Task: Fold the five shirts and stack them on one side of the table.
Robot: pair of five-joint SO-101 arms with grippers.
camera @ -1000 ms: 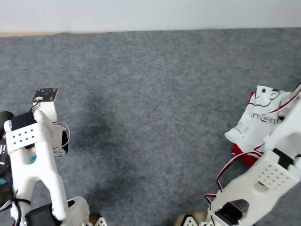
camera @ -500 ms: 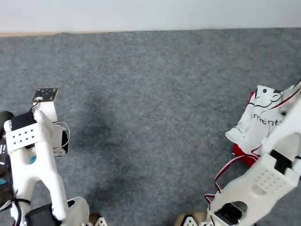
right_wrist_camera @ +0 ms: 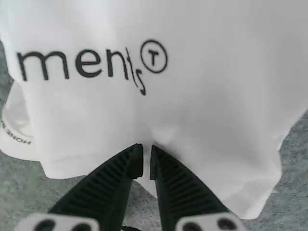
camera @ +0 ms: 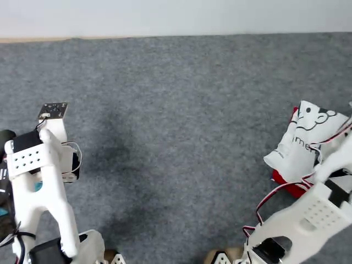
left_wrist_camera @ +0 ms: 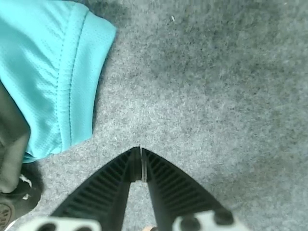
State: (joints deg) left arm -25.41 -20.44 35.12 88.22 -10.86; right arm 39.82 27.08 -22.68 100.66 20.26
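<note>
Lying rumpled at the table's right side, the white shirt [camera: 305, 140] sits directly ahead of the right gripper [right_wrist_camera: 143, 156]. Its ribbed black jaws are clenched almost together at the near hem, and I cannot tell whether any cloth is caught. The shirt's long axis slants away from that arm, which is plainly the nearer one, and it overlaps a red shirt [camera: 286, 184]. The left gripper [left_wrist_camera: 140, 163], clenched and empty, hovers over the grey felt-like table [camera: 181, 110] beside a limp teal mesh shirt [left_wrist_camera: 53, 72].
</note>
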